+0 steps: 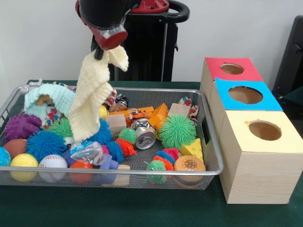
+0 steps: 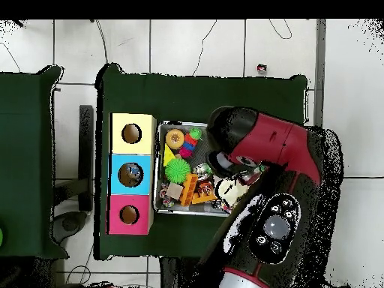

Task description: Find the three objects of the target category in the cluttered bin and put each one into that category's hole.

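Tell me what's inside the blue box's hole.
In the overhead view, the blue box holds something small and multicoloured in its hole; what it is can't be told. The front view shows only brown interior.

no readable text, labels, brands or numbers on any item in either view

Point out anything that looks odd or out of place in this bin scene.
A pale yellow cloth hangs from the gripper above the wire bin, its lower end draped over the toys. A crushed drink can lies among the spiky balls. Something also shows inside the blue box's hole; I cannot tell what.
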{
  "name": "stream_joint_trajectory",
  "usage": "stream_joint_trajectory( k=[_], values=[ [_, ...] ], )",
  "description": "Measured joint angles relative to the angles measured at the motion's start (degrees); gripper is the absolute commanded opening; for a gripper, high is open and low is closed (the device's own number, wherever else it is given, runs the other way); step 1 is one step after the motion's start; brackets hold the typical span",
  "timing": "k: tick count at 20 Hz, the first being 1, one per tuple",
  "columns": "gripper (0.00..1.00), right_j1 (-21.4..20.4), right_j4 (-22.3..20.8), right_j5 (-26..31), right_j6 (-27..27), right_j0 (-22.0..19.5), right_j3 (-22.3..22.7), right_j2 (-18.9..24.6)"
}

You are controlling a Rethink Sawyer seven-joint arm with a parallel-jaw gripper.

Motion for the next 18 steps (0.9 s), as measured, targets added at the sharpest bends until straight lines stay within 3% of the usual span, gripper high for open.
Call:
stream_joint_trajectory(
  k=[9,18],
  values=[
    [0.0,-0.9,0.0,-0.3,0.0,0.4,1.6,-1.0],
    [0.0,-1.0,-0.6,-6.3,0.0,-0.1,4.2,-1.0]
  ],
)
